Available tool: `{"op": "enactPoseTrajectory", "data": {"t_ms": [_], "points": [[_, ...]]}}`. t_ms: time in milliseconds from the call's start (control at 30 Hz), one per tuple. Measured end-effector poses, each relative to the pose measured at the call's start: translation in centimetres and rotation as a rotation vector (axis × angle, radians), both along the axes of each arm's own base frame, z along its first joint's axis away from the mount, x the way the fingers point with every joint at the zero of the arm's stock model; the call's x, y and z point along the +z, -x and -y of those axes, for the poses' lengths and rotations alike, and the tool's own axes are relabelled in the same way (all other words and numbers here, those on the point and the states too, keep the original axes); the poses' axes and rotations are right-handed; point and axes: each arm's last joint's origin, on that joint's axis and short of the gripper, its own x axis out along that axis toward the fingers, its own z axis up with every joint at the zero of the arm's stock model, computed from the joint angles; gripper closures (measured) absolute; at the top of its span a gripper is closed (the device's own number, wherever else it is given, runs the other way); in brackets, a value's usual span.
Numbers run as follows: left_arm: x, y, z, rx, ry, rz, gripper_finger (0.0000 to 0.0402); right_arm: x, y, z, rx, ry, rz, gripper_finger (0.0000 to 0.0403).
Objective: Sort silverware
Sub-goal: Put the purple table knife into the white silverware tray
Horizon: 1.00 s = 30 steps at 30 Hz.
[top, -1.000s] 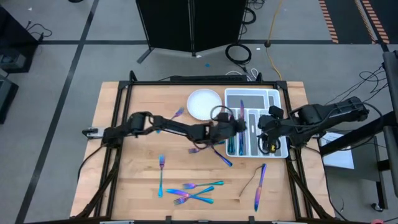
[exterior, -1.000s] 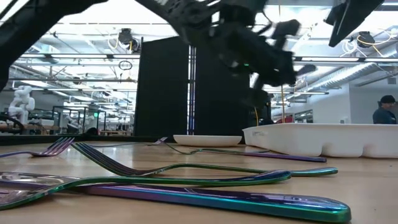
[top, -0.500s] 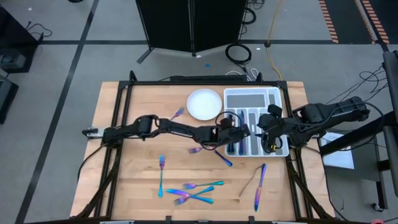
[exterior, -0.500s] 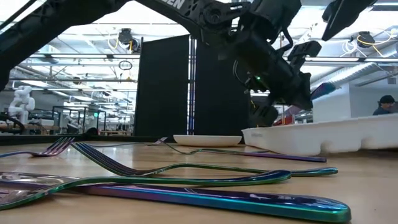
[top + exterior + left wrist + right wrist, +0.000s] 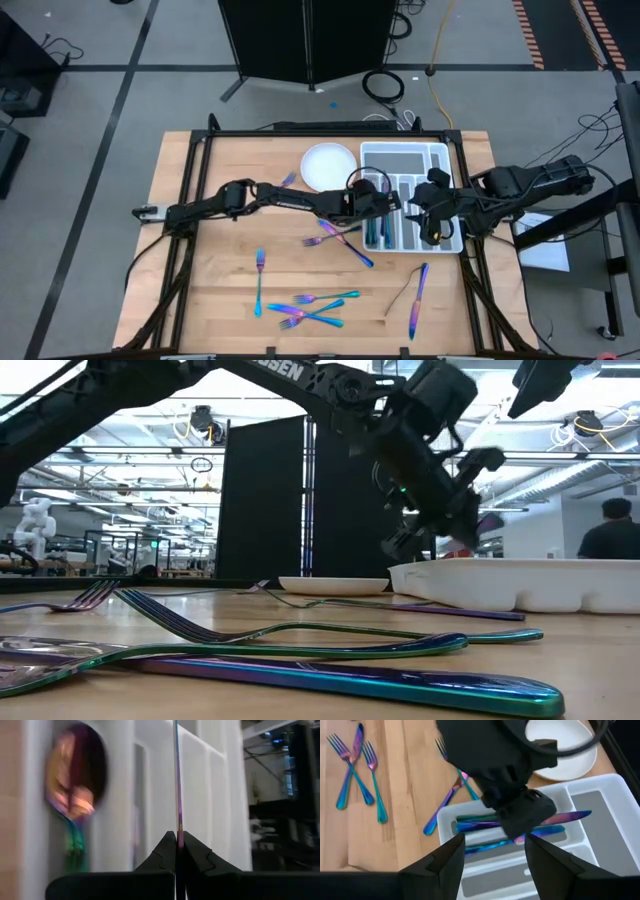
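Left pincer clamping knife over tray — right pincer spread nearby

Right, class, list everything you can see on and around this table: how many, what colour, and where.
Table: one, pale wood.
Plate: one, white, far side, beside the tray.
Tray: one, white, compartmented, right of the plate, some cutlery inside.
Loose cutlery: several pieces, iridescent blue-purple, mostly on the near half.
Knife: one, iridescent, held over the tray.
Person: one, dark top, background.
Left gripper: shut on the knife, over the tray.
Right gripper: open, above the tray's middle.
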Motion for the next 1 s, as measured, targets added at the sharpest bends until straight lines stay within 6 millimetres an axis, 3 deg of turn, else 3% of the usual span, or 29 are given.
{"op": "enactPoseTrajectory", "data": {"t_ms": [433,700,1000], "points": [[-0.1,0.0,-0.3,0.001,0.062,0.005,0.0394,0.2,-0.3,-0.1,0.003,-0.009,0.039,0.0206],[-0.1,-0.5,-0.8,-0.023,0.057,0.06,0.0326,0.2,-0.3,-0.1,-0.005,-0.016,0.04,0.0206],[-0.1,-0.4,-1.7,-0.022,0.069,0.056,0.0315,0.2,-0.3,-0.1,-0.02,-0.032,0.042,0.0206]]}}
